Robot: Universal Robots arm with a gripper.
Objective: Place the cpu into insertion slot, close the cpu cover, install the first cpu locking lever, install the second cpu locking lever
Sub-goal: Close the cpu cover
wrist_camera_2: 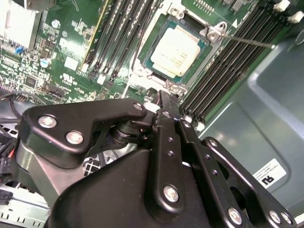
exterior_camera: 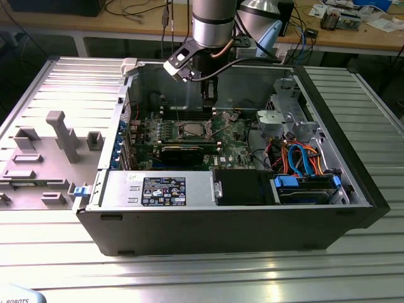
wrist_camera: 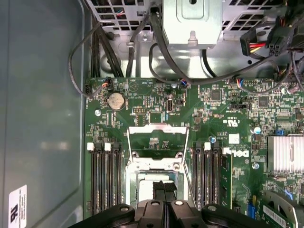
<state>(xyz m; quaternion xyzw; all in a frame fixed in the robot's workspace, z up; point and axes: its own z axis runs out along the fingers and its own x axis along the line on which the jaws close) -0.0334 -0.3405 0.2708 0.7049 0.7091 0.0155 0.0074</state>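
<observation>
The cpu (wrist_camera_2: 175, 51), a square chip with a silvery top, lies in the insertion slot (wrist_camera_2: 142, 59) on the green board. The cpu cover (wrist_camera: 156, 129), a thin metal frame with a big window, stands swung open, away from the slot. My gripper (wrist_camera: 164, 186) hangs just above the slot's edge on the cover's hinge side, black fingers shut with nothing between them. In the second wrist view the gripper (wrist_camera_2: 161, 96) tapers to a tip beside the chip. A thin locking lever (wrist_camera_2: 247, 40) sticks out unlatched next to the slot. The exterior view has the gripper (exterior_camera: 209, 104) inside the case, over the insertion slot (exterior_camera: 194, 130).
Long memory slots (wrist_camera: 105, 175) flank the socket on both sides. A black expansion card (exterior_camera: 183, 151) and a finned heatsink (wrist_camera: 285, 154) sit nearby. Cables (wrist_camera: 109, 52) and a metal drive cage (exterior_camera: 284, 117) crowd the case. The case walls (exterior_camera: 221, 227) rise all round.
</observation>
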